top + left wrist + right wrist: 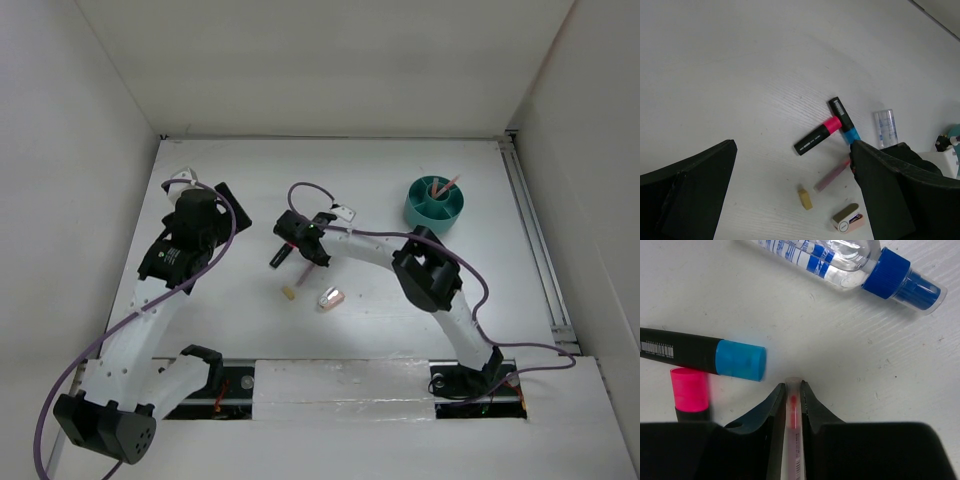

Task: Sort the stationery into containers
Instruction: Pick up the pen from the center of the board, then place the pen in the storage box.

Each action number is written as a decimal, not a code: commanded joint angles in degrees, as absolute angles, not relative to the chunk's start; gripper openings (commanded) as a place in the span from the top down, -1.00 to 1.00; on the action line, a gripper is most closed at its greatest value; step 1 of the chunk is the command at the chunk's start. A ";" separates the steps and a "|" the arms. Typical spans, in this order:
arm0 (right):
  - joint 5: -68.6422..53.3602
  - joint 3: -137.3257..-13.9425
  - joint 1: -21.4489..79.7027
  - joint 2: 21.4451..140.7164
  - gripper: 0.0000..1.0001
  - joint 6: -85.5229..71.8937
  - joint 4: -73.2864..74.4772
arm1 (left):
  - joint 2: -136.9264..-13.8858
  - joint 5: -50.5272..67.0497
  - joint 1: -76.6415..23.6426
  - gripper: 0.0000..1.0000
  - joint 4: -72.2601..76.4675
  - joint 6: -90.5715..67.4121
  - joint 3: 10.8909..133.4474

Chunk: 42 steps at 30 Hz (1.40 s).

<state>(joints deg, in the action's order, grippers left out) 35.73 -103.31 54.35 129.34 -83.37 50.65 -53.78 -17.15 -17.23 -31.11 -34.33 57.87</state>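
Grip on the right looks made: the right gripper has its jaws pinched against both sides of a thin pink pen, low at the table. Can't tell whether the pen is off the surface yet. The pen's long axis runs in line with the fingers. Its tip pokes just past the fingertips and points at bare table between the blue-capped marker and the clear tube. The rest of the shaft sticks out clear of the gripper body. In the left wrist view it reads as lying flat, on a diagonal.

Just beside the grip, the blue cap sits near the pen tip without touching it. The pink-capped marker is tucked against the blue-capped one — the two form a V. The clear tube lies beyond them. Nearer the arm bases, the tan block and the silver-pink oval piece sit near each other, not touching.

The left gripper is spread wide and holds nothing, off to the left overlooking the pile.

Progress looks early. The teal bowl at far right holds a couple of thin pink sticks, likely pens — which compartment, can't tell, and nothing else shows in it. Left to sort: this pen, both markers, tube, block, oval piece. The bowl is well apart from the pick, so the carry is ahead.
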 commanded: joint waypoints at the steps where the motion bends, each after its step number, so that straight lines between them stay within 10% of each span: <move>1: 32.70 -100.91 52.92 128.50 1.00 -82.00 47.91 | -53.26 -17.67 -17.14 -0.98 -30.06 -33.49 59.24; 11: 42.26 -93.44 50.02 111.99 1.00 -70.25 38.52 | -53.26 -17.14 -17.14 -0.98 -29.53 -33.49 59.24; 18: 41.23 -69.89 39.06 91.69 1.00 -26.41 -7.52 | -53.26 -16.61 -17.14 -0.98 -29.53 -32.96 59.24; 28: 3.19 -63.98 13.10 84.72 1.00 -5.46 -28.56 | -54.40 -15.47 -17.14 -0.98 -28.92 -32.43 58.71; 42: -13.10 -59.42 0.88 89.21 1.00 -4.75 -37.44 | -54.93 -12.74 -17.14 -0.98 -27.86 -31.38 58.71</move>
